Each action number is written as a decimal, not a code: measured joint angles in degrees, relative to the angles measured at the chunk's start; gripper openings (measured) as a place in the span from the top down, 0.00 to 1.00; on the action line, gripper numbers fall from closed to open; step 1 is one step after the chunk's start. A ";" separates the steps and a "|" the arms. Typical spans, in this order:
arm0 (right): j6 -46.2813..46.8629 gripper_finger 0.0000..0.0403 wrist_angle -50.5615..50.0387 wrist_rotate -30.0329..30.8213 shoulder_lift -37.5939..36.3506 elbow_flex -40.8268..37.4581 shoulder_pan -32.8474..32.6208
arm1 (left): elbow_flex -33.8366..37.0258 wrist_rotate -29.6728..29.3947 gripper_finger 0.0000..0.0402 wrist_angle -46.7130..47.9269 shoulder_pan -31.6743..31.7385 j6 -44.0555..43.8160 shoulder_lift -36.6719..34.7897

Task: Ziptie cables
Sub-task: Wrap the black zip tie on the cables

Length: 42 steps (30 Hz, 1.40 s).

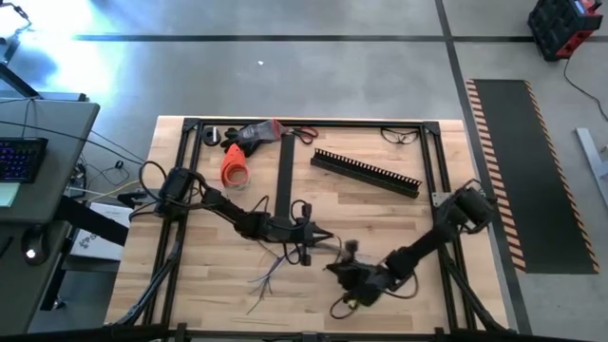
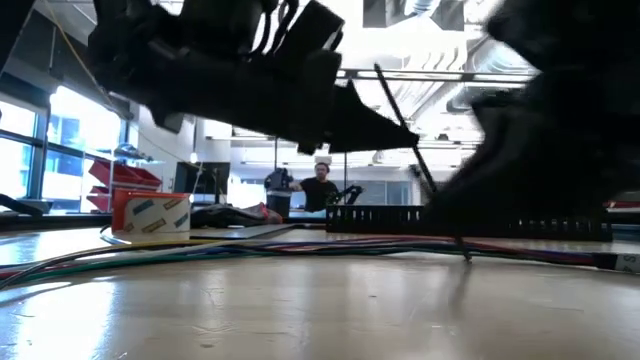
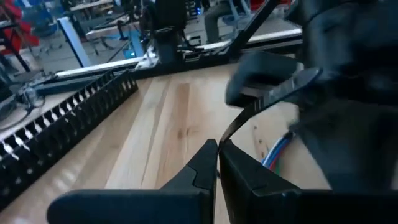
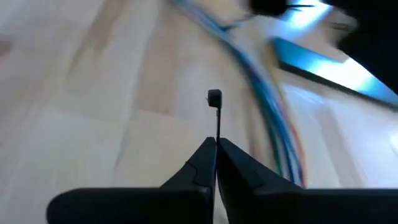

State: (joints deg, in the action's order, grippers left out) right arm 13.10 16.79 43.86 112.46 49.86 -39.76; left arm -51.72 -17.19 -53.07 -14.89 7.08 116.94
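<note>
Cables (image 1: 271,271): loose bunch of thin mixed-colour wires lying on the wooden worktop (image 1: 399,228), near its front middle, free ends splayed toward the front left; in the low view they run as a flat band across the worktop (image 2: 300,248). Right hand (image 1: 347,252): low over the worktop beside the cables, fingers pinched together on a thin black zip tie (image 4: 216,118), whose small square head stands just past the fingertips. Left hand (image 1: 328,237): just beside the right hand, over the cable bunch, fingers closed on the other stretch of the same black strap (image 3: 249,112), which bends up from the tips toward the right hand. Black comb-toothed channel (image 1: 366,171): farther back on the worktop, lying at a slant, well apart from the cables. Orange-and-grey tool (image 1: 242,152): at the back left, near the frame rail. Person (image 2: 320,188): in the room beyond the worktop, low and left wrist views only.
</note>
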 joint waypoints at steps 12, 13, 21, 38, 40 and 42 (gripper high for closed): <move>12.54 1.00 23.56 12.52 -0.15 -11.54 -4.99 | -7.02 5.77 1.00 3.31 0.67 4.59 -0.06; 12.61 1.00 23.52 12.24 -0.15 -11.96 -4.97 | -7.00 6.97 1.00 3.42 0.94 4.46 -0.06; 12.56 1.00 24.47 10.42 -0.20 -12.95 -4.84 | -6.58 9.19 1.00 2.27 3.43 1.32 3.31; 15.43 1.00 24.66 9.46 -0.28 -12.91 -4.90 | -6.65 12.00 1.00 -3.90 3.60 0.98 5.14; 15.43 1.00 24.66 9.01 -0.28 -12.91 -4.90 | -6.65 12.26 1.00 -3.87 3.53 1.00 5.14; 15.43 1.00 24.68 8.37 -0.28 -12.91 -4.90 | -6.65 13.15 1.00 -3.84 3.53 1.00 5.14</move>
State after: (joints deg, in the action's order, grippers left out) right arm 28.53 41.47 52.24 112.18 36.95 -44.66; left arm -58.37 -4.04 -56.90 -11.35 8.08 122.08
